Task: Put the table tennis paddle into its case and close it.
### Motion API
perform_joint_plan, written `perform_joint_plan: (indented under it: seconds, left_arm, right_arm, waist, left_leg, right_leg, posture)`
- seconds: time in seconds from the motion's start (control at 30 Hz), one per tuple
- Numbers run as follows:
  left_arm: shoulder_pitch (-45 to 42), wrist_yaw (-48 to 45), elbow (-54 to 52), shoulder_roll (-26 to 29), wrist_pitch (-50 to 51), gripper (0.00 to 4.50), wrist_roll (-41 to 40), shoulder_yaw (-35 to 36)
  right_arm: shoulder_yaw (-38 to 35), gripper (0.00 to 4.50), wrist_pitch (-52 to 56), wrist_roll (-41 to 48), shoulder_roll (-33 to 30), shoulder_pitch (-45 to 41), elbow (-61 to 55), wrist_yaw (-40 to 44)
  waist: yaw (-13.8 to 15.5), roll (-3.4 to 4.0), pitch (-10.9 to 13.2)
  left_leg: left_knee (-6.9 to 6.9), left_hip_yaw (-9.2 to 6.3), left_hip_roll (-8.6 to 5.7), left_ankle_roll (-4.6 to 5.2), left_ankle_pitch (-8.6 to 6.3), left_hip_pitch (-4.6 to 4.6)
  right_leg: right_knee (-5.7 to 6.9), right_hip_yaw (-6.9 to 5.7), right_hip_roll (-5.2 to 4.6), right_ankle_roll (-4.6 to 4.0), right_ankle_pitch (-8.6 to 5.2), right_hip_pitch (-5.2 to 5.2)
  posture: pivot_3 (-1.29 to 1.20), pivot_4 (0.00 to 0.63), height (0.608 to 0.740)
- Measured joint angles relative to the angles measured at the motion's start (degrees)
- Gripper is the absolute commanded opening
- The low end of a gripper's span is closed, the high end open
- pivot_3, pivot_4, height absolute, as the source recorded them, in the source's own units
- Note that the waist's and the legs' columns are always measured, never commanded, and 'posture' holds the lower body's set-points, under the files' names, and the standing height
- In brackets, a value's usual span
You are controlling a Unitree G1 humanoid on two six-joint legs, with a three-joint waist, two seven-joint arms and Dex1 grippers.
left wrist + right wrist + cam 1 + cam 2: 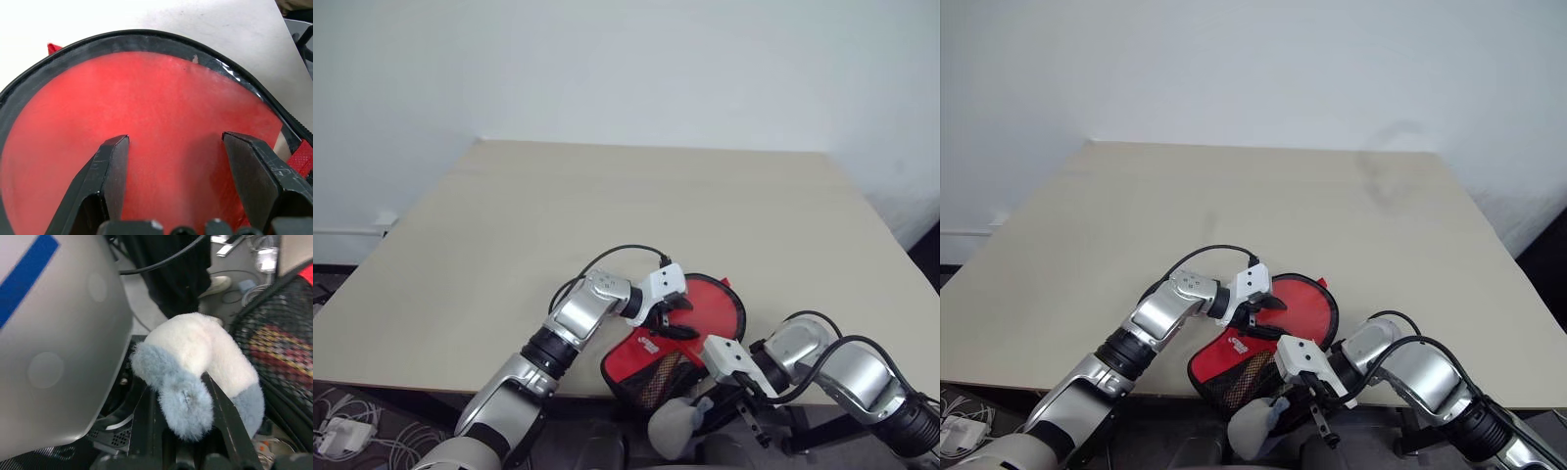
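Left gripper (pixel 674 315), fingers spread, sits over the soft red paddle-shaped zip case (pixel 690 328) overhanging the beige table (pixel 607 215) edge; it could slide off if nudged. Wrist views: red bat face (pixel 161 137) under clear panel; right gripper (pixel 188 404) pinches a white-and-blue fluffy pull (pixel 195 362). Zip state hidden.

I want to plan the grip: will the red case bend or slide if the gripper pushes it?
The case looks like soft fabric with mesh, so likely floppy where unfilled. Its clear panel seems smooth, perhaps slippery. It overhangs the table edge, so a push may tip it off.
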Motion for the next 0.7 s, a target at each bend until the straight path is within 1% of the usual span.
perform_joint_plan:
  seconds: [0.13,0.27,0.47,0.57,0.7]
  left_arm:
    - [0.3,0.2,-1.1,0.8,0.9,3.22,0.0,0.1]
    - [0.6,0.5,-1.3,1.1,1.1,3.22,0.0,0.6]
    - [0.6,0.8,-1.2,0.7,2.4,3.22,-0.1,1.1]
    - [0.6,0.9,-1.3,0.6,2.8,3.22,-0.1,1.2]
    - [0.7,0.8,-2.0,1.0,3.4,3.22,-0.1,1.1]
  right_arm:
    - [1.4,0.0,-1.2,-0.6,0.5,-0.1,0.8,1.8]
    - [1.8,0.0,-2.3,-1.1,1.3,0.4,1.4,1.8]
    - [0.9,0.0,-2.6,0.1,1.2,3.7,0.4,1.7]
    - [2.8,0.0,-4.8,-1.2,0.3,4.9,0.1,2.9]
    - [5.0,0.0,-5.7,-2.9,1.0,4.6,0.0,3.1]
  waist:
    - [0.0,0.0,0.0]
    - [0.0,-0.01,0.0]
    - [0.0,-0.01,0.0]
    - [0.0,0.0,0.0]
    - [0.0,-0.01,0.0]
  left_leg:
    - [0.0,0.0,0.0,0.0,0.0,0.01]
    - [0.03,0.0,0.0,0.0,0.0,0.05]
    - [0.12,0.0,0.0,-0.01,0.0,0.06]
    - [0.19,0.02,0.0,-0.01,-0.01,0.06]
    - [0.28,0.02,0.0,-0.02,-0.01,0.06]
  right_leg:
    - [0.04,0.0,0.0,0.0,0.0,-0.01]
    - [0.11,0.0,0.0,0.0,0.0,0.0]
    - [0.21,0.01,0.0,-0.01,0.0,0.0]
    - [0.23,0.01,-0.01,-0.01,-0.01,0.0]
    - [0.37,0.01,-0.01,-0.01,-0.01,-0.02]
  posture:
    - [0.0,0.0,0.74]
    - [0.0,0.0,0.74]
    - [0.0,0.0,0.74]
    - [0.0,0.0,0.74]
    - [0.0,0.0,0.74]
